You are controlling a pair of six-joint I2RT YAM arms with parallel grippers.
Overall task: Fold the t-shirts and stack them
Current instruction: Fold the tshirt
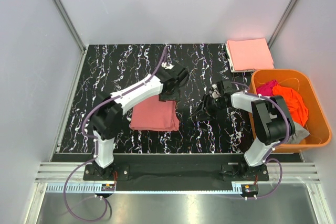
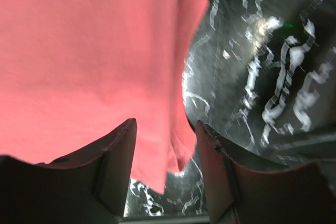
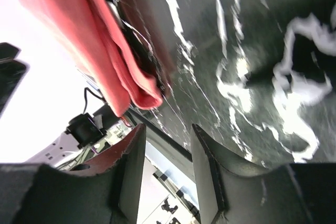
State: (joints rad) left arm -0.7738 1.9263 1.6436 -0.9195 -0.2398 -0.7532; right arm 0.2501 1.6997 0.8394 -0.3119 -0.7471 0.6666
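A salmon-pink t-shirt (image 1: 154,114) lies folded on the black marbled table, left of centre. It fills much of the left half of the left wrist view (image 2: 89,61) and shows as a folded edge in the right wrist view (image 3: 105,51). My left gripper (image 1: 169,97) hangs open just above the shirt's far right corner, holding nothing. My right gripper (image 1: 203,110) is open and empty, low over bare table to the right of the shirt. A paler peach-pink shirt (image 1: 249,54) lies folded at the far right. Bright orange (image 1: 292,103), magenta (image 1: 266,87) and grey (image 1: 298,132) shirts lie in the basket.
A rigid orange plastic basket (image 1: 318,109) stands at the right edge beside the right arm. White walls with metal posts close the table at left, back and right. Purple cables run along both arms.
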